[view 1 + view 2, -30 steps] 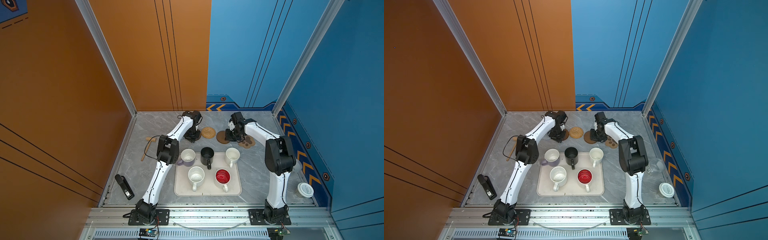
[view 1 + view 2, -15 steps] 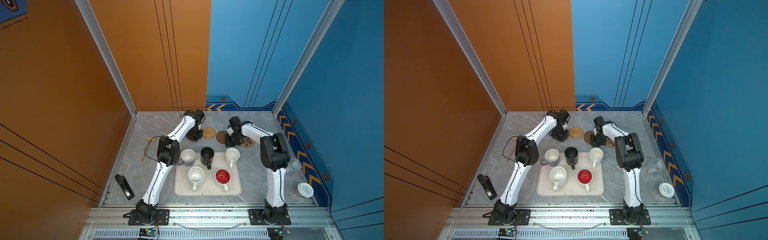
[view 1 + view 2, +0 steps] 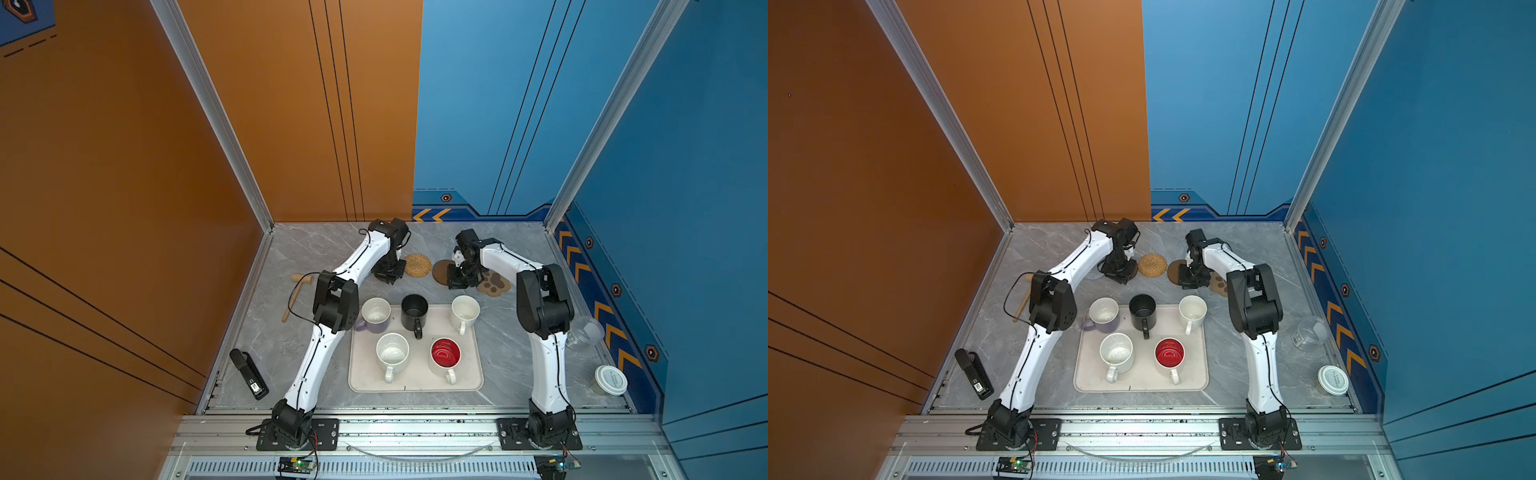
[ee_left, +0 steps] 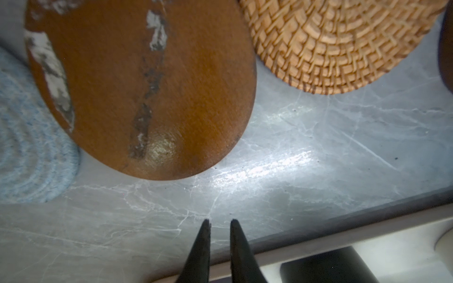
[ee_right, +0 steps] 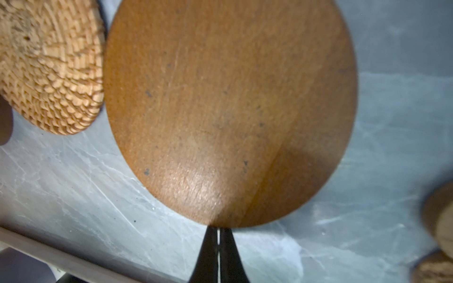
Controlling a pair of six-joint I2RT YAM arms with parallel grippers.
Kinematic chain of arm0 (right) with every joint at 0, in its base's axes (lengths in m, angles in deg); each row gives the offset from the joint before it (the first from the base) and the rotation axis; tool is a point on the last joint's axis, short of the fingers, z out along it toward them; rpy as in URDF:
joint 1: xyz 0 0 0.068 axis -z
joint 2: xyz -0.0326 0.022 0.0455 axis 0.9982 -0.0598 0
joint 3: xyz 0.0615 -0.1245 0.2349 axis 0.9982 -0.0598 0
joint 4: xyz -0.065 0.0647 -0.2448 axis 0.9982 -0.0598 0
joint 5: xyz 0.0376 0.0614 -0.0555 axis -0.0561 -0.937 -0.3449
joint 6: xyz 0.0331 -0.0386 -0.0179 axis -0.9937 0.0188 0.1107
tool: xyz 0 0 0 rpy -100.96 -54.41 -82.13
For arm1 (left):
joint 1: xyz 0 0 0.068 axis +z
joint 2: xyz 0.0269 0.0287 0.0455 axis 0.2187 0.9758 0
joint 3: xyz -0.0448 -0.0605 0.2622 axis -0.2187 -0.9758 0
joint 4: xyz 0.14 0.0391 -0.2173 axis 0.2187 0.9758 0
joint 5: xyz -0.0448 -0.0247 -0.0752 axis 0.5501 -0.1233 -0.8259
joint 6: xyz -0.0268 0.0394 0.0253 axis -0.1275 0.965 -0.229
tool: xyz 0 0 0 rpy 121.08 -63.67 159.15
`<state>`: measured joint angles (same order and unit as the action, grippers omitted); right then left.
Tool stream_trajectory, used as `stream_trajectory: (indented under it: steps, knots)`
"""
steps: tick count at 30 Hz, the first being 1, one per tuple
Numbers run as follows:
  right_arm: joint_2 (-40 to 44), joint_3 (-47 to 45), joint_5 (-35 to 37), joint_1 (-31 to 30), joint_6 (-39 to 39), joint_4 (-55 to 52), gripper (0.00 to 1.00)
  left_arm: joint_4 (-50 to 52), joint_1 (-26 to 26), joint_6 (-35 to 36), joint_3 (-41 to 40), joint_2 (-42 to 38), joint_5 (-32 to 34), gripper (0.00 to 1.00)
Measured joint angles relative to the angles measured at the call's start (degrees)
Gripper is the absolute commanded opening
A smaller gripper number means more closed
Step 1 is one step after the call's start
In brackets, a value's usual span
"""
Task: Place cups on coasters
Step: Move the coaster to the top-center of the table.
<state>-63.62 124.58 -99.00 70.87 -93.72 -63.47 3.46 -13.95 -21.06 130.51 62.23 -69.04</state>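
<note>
Five cups stand on or at the cream tray (image 3: 415,388): lavender (image 3: 376,316) at its far left corner, black (image 3: 414,311), cream-white (image 3: 465,309), speckled white (image 3: 392,353), red-inside (image 3: 445,353). Behind the tray lie the coasters: rattan (image 3: 417,264), plain brown (image 3: 441,270), paw-shaped (image 3: 494,283). The glossy brown one (image 4: 142,85) overlaps the grey-white woven one (image 4: 24,147). My left gripper (image 4: 220,220) is part open and holds nothing, hanging over bare marble beside the glossy coaster. My right gripper (image 5: 217,227) is shut, its tips against the plain brown coaster's (image 5: 230,110) near rim.
A wooden tool (image 3: 295,295) and a black device (image 3: 248,374) lie along the left side. On the right stand a clear jar (image 3: 586,332) and a white-lidded jar (image 3: 611,380). Walls close in the back and both sides.
My right gripper has closed and come down by the plain brown coaster, and its elbow has swung. The left arm has barely moved.
</note>
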Motion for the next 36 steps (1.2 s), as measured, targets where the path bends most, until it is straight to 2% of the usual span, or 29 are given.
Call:
stream_trajectory:
  steps: [20,26,31,36]
  knots:
    - [-0.8,1.6,0.9,0.8,-1.1,1.2,0.0,0.0,-1.6,0.0,0.0,-1.1,0.7,0.18]
    - [6.4,-3.4,3.2,2.0,-1.9,1.7,0.0,0.0,-1.6,0.0,0.4,-1.2,1.0,0.18]
    - [14.2,-7.7,5.8,6.5,-3.3,2.5,0.0,0.0,-1.6,0.0,0.7,-1.2,1.0,0.18]
    - [18.0,-13.3,8.9,11.1,-4.8,2.6,0.0,0.0,-1.6,0.0,0.8,-1.2,1.0,0.18]
